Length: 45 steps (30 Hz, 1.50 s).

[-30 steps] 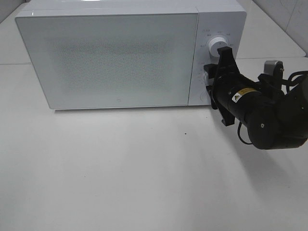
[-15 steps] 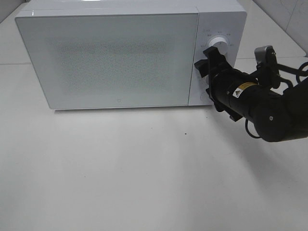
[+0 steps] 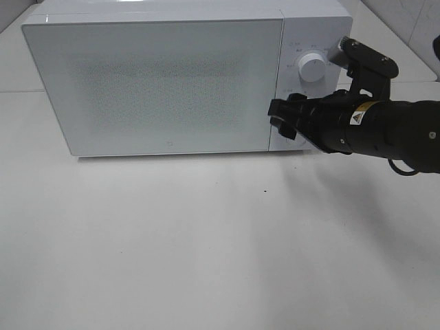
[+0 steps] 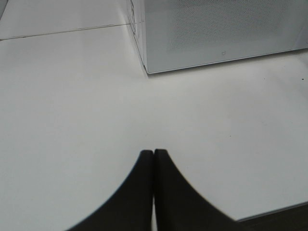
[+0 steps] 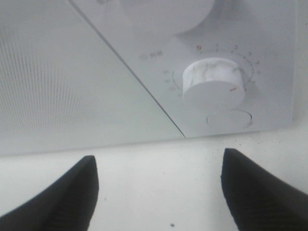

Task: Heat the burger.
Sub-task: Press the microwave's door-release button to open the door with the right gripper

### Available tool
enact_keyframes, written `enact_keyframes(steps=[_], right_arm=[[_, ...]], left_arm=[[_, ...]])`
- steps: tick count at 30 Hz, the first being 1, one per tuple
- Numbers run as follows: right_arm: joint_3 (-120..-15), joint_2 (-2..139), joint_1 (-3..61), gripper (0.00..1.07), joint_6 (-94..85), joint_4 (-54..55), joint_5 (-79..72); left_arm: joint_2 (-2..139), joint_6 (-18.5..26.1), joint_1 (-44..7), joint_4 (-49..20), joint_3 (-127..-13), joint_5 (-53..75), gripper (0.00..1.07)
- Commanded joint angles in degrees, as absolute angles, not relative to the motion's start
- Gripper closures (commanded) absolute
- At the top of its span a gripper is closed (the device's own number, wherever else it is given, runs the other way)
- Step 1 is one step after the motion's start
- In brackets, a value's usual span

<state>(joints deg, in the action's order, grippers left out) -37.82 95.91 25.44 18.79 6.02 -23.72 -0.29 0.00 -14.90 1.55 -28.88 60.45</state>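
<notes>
Burger unseen, presumably inside the shut microwave [image 3: 158,82], the right pincer [image 5: 159,158] spreads wide before the lower dial [image 5: 214,84], apparently to set heating, while the left pincer [image 4: 154,153] hangs closed over the desk [image 4: 72,96].

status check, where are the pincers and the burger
Left pincer shut, over the table. Right pincer open, facing the lower dial. Burger not in view; microwave door shut.

1. The microwave [image 3: 206,8] has its frosted door [image 3: 158,86] shut — the inside is hidden.
2. In the high view the right gripper [image 3: 280,115] covers the lower dial [image 5: 213,82].
3. Dial markings [image 5: 169,81] — too blurred to read.
4. The right wrist view crops the upper dial [image 5: 168,13].
</notes>
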Motion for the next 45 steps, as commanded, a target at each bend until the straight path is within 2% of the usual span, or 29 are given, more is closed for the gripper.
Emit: enact_keyframes(steps=[1, 3, 4, 5, 6, 8, 9, 13, 19, 26, 33, 40, 45], right_arm=[[-39.0, 92.7, 25.2, 0.4, 7.3, 4.9, -12.3], [-39.7, 92.3, 25.2, 0.4, 5.4, 4.9, -9.3], [-42.1, 91.7, 25.2, 0.4, 2.4, 4.9, -1.4], [-42.1, 91.7, 25.2, 0.4, 2.4, 4.9, -1.4], [-45.1, 91.6, 25.2, 0.42, 0.0, 4.9, 7.2], [-46.4, 91.6, 25.2, 0.42, -0.6, 4.9, 10.5], [-49.3, 91.6, 25.2, 0.43, -0.9, 4.9, 17.9], [-54.0, 91.6, 25.2, 0.43, -0.9, 4.9, 27.3], [-57.5, 91.6, 23.9, 0.43, 0.9, 3.6, 32.6], [-58.9, 91.6, 12.9, 0.43, 1.5, 3.6, 40.9], [-58.9, 91.4, 6.0, 0.43, 1.5, 3.6, 46.5], [-58.9, 90.9, 5.2, 0.43, 1.7, 2.3, 52.9], [-57.2, 83.3, 5.2, 0.43, 1.9, 2.3, 55.5]], left_arm=[[-1.4, 0.0, -14.8, 1.7, -28.6, 59.6, 1.06], [-1.4, 0.0, -14.8, 1.7, -28.6, 59.6, 1.06], [-1.4, 0.0, -14.8, 1.7, -28.6, 59.6, 1.06], [-1.4, 0.0, -14.8, 1.7, -28.6, 59.6, 1.06], [-1.4, 0.0, -14.8, 1.7, -28.6, 59.6, 1.06], [-1.4, 0.0, -14.8, 1.7, -28.6, 59.6, 1.06], [-1.4, 0.0, -14.8, 1.7, -28.6, 59.6, 1.06], [-1.4, 0.0, -14.8, 1.7, -28.6, 59.6, 1.06], [-1.4, 0.0, -14.8, 1.7, -28.6, 59.6, 1.06], [-1.4, 0.0, -14.8, 1.7, -28.6, 59.6, 1.06], [-1.4, 0.0, -14.8, 1.7, -28.6, 59.6, 1.06], [-1.4, 0.0, -14.8, 1.7, -28.6, 59.6, 1.06], [-1.4, 0.0, -14.8, 1.7, -28.6, 59.6, 1.06]])
